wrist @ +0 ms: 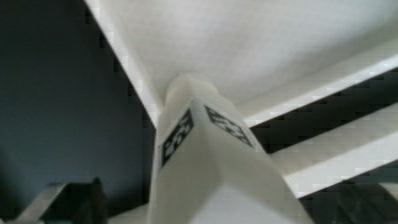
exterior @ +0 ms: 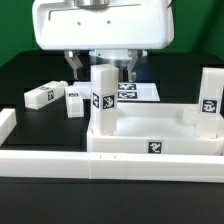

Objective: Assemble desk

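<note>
The white tray-like tabletop (exterior: 150, 128) lies on the black table. One white tagged leg (exterior: 103, 98) stands upright in its corner at the exterior view's left. A second leg (exterior: 208, 96) stands at the right corner. My gripper (exterior: 102, 72) hangs over the left leg, open, with a finger on each side of the leg's top and a gap on both sides. In the wrist view that leg (wrist: 214, 150) rises toward the camera with the tabletop (wrist: 267, 50) behind it. Two dark fingers show, one on each side of the leg.
Two loose legs (exterior: 41, 95) (exterior: 75, 102) lie on the table at the exterior view's left. The marker board (exterior: 138, 92) lies behind the tabletop. Long white border bars (exterior: 100, 165) run along the front and left.
</note>
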`<state>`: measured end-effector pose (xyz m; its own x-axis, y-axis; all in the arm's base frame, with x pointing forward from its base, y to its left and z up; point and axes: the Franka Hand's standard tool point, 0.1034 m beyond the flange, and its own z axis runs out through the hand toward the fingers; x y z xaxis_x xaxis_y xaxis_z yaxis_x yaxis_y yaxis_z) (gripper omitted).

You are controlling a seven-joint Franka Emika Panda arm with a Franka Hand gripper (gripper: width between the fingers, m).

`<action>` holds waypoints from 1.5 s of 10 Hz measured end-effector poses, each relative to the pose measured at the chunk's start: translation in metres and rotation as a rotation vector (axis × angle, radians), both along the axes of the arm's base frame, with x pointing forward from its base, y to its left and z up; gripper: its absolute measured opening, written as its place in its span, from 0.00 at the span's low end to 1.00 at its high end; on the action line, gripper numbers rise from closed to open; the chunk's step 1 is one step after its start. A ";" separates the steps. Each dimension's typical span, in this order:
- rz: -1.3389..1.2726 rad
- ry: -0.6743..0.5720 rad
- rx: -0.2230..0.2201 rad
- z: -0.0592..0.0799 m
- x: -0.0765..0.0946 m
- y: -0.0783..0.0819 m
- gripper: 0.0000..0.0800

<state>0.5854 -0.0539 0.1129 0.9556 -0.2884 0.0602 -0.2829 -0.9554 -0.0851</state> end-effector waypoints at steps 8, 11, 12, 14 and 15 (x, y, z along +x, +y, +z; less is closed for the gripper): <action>0.561 -0.016 -0.079 -0.004 -0.001 0.005 0.81; 0.727 -0.018 -0.097 -0.006 -0.002 0.004 0.81; 0.727 -0.018 -0.097 -0.006 -0.002 0.004 0.64; 0.727 -0.018 -0.097 -0.006 -0.002 0.004 0.46; 0.714 -0.017 -0.095 -0.006 -0.002 0.003 0.46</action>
<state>0.5838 -0.0504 0.1071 0.9076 0.4138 0.0709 0.4143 -0.9101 0.0091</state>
